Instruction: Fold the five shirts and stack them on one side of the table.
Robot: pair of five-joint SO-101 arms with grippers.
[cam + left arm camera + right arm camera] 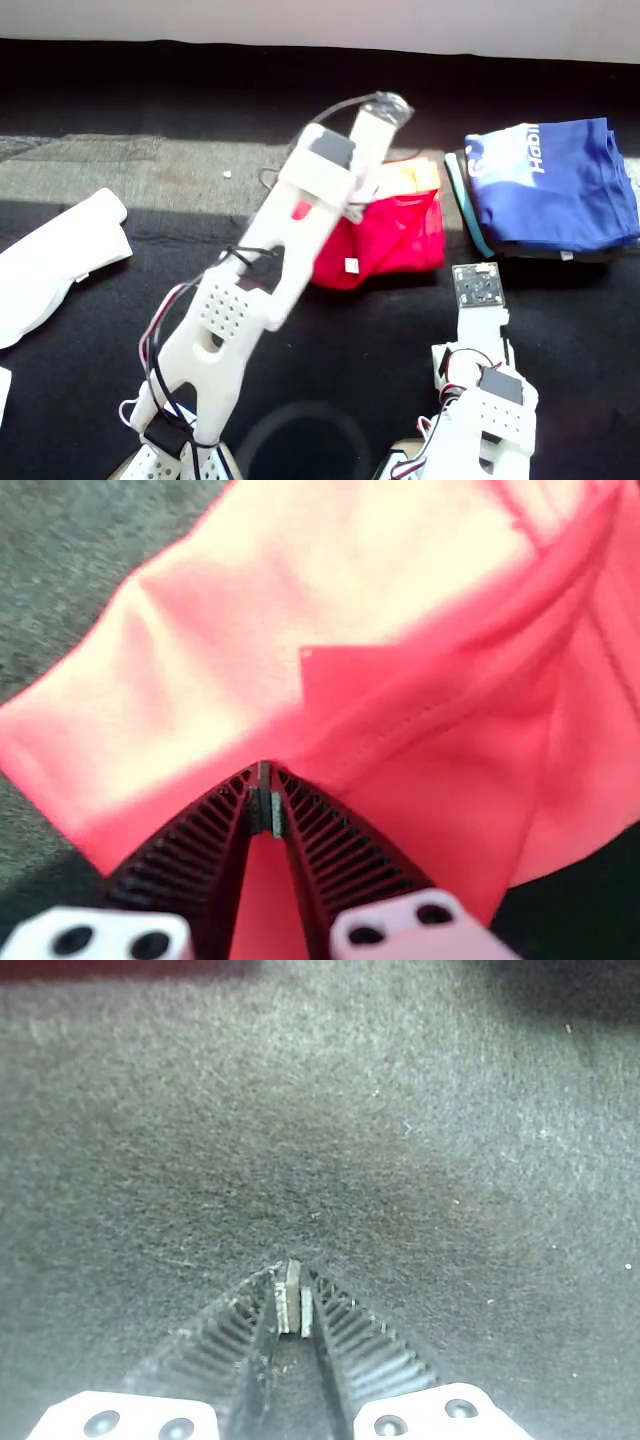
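Note:
A red shirt (395, 238) lies crumpled at the middle of the dark mat, with a small white tag on its near edge. My left arm (285, 235) stretches from the near left up over it. In the left wrist view my left gripper (265, 815) is shut, its tips pinching a fold of the red shirt (420, 740), and creases run out from the pinch. A folded blue shirt (555, 180) tops a stack at the far right. A white shirt (50, 265) lies at the left edge. My right gripper (294, 1310) is shut on nothing, just above bare mat.
The right arm (485, 395) stands at the near right, in front of the stack, whose teal and dark edges (470, 215) show below the blue shirt. A lighter grey strip of mat (130, 175) crosses the far left. Dark mat (350, 350) lies between the arms.

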